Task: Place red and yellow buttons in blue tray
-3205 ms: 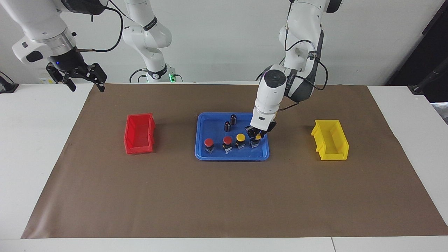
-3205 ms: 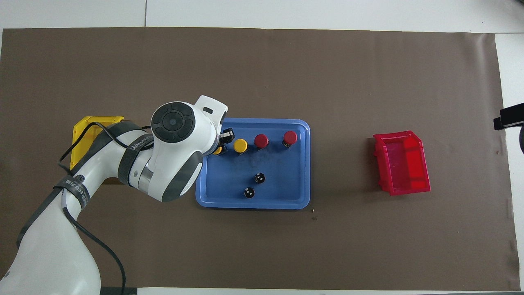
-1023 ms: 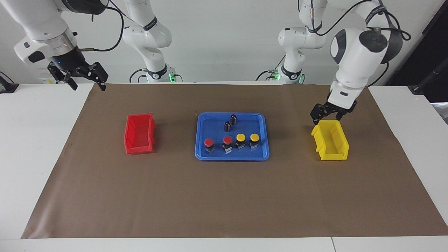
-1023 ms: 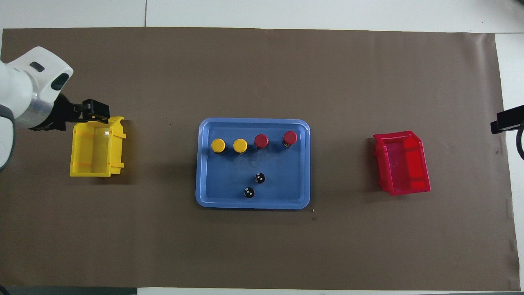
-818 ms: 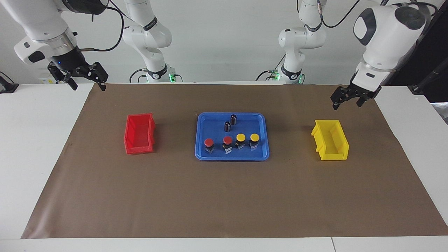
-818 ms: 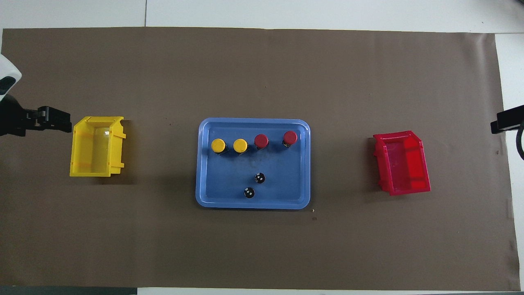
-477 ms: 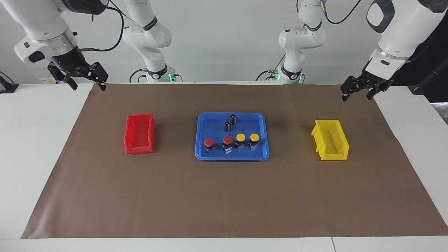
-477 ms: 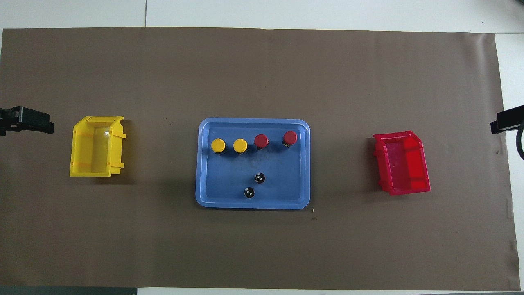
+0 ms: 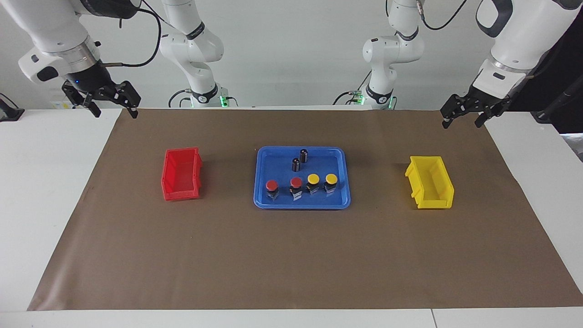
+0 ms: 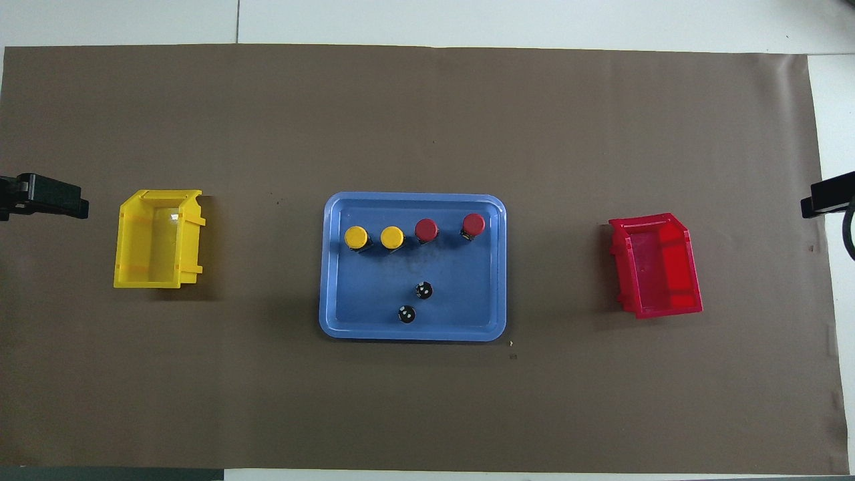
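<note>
Now your left gripper (image 9: 463, 115), jaws spread and empty, has pulled back from the tray (image 9: 263, 200) to the table's corner, the right gripper (image 9: 111, 104) waits spread too, and all four buttons (image 9: 301, 186) stand in the tray, so the task looks finished.

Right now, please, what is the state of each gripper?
Left gripper: open, holding nothing.
Right gripper: open, holding nothing.

Two red buttons (image 9: 283, 185), two yellow buttons (image 9: 321, 179) upright in row inside blue tray (image 9: 264, 202).
</note>
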### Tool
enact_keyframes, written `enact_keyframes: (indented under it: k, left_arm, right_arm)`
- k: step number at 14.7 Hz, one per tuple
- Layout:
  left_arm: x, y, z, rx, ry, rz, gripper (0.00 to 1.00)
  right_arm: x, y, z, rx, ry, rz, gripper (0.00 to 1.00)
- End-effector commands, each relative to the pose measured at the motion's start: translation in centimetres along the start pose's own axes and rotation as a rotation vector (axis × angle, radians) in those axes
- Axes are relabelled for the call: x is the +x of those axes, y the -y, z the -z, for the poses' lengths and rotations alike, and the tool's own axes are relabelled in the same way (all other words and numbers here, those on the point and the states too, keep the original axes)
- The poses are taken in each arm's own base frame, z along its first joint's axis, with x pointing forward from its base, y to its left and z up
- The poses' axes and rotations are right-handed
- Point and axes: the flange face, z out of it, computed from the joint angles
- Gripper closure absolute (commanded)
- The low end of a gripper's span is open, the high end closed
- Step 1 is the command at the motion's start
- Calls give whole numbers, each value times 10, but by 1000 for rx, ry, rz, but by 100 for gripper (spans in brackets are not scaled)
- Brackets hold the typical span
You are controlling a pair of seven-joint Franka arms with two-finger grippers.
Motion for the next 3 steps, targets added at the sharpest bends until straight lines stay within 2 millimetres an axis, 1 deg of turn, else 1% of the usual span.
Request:
enact_keyframes:
  k: [1, 3]
  left_arm:
    - [-6, 2, 18, -23, 12, -12, 0]
    - [-8, 2, 20, -23, 20, -10, 0]
  right_arm:
    - [-5, -2, 1, -8, 10, 9, 0]
    - [-5, -1, 1, -8, 8, 11, 0]
